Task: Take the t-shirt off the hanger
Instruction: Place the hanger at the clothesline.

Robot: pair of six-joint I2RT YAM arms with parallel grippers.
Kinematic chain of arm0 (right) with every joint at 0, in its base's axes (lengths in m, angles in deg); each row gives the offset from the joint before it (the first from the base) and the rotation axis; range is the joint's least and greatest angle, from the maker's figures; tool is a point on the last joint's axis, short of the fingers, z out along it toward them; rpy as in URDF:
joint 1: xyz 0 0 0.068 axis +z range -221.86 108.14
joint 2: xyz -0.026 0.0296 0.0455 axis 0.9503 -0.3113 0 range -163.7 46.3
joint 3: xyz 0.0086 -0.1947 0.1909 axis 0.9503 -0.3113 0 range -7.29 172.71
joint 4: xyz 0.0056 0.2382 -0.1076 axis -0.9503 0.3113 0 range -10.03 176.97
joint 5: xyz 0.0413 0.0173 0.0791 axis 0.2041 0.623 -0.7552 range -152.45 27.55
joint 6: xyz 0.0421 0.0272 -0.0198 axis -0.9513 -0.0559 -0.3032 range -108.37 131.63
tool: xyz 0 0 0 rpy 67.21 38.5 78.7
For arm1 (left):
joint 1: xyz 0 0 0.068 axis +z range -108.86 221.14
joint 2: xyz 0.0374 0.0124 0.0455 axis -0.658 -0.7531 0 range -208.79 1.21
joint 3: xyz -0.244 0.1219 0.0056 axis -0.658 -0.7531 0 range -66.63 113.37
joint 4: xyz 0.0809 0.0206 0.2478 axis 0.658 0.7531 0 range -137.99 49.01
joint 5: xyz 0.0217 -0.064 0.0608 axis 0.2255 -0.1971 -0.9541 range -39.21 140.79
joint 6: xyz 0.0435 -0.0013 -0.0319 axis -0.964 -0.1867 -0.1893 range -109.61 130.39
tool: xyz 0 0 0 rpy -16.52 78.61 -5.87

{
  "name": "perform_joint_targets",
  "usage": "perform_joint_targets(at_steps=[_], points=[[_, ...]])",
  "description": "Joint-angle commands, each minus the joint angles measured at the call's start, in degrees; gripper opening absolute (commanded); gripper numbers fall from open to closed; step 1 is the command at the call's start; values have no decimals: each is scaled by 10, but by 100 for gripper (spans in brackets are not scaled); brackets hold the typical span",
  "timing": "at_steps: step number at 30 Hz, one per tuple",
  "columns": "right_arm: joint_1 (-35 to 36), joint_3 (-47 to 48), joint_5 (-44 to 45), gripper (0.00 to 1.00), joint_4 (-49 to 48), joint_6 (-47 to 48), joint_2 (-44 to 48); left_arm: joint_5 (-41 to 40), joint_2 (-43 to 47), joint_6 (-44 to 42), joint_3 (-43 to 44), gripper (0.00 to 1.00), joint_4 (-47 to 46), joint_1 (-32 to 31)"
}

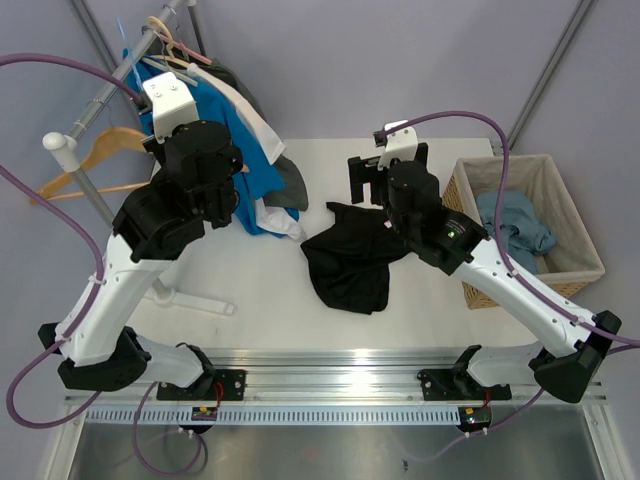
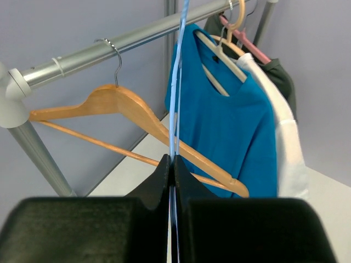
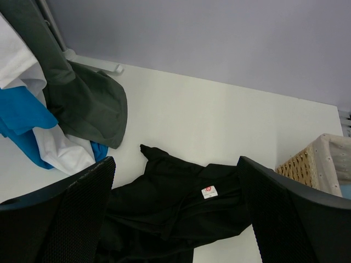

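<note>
Here, over the white table [image 1: 260, 285], left gripper [image 2: 171, 161] pinches a light-blue strip [image 2: 178, 82], right gripper [image 3: 174, 164] spread wide.

Black t-shirt [image 1: 350, 262] off the hanger, crumpled in a loose heap near the middle of the white table [image 1: 250, 285]. Small white neck label [image 3: 209, 191] showing toward its 12 o'clock end, bulk of the cloth spreading toward 6 o'clock, wicker basket [image 1: 570, 230] well apart at its 3 o'clock. Light-blue hanger [image 2: 176, 93] seen edge-on as a thin strip rising toward 12 o'clock in the left wrist view, pinched between the closed fingers of the left gripper [image 2: 173, 161], up by the clothes rail [image 2: 109, 46] at roughly 10 o'clock of the shirt.
</note>
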Motion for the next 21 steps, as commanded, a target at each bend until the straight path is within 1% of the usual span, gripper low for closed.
perform_joint_targets(at_steps=[1,2,5,10,11,14,17,21], points=[[5,-4,-25,100,-19,-19,22,-24,10,28,-31,0,-34,24],[5,-5,-25,100,-20,-20,22,-15,11,32,-39,0,-34,33],[5,-1,-23,99,-14,-21,21,26,22,59,-68,0,-32,87],[5,-5,-32,99,-15,-26,27,59,20,70,-104,0,-32,124],[6,-5,-32,100,-14,-28,28,65,19,76,-111,0,-32,145],[5,-11,-39,100,-9,-36,36,68,12,87,-138,0,-33,179],[5,-18,-46,99,-16,-38,50,89,6,98,-159,0,-34,202],[5,-14,-45,100,-13,-36,46,92,3,110,-177,0,-36,207]])
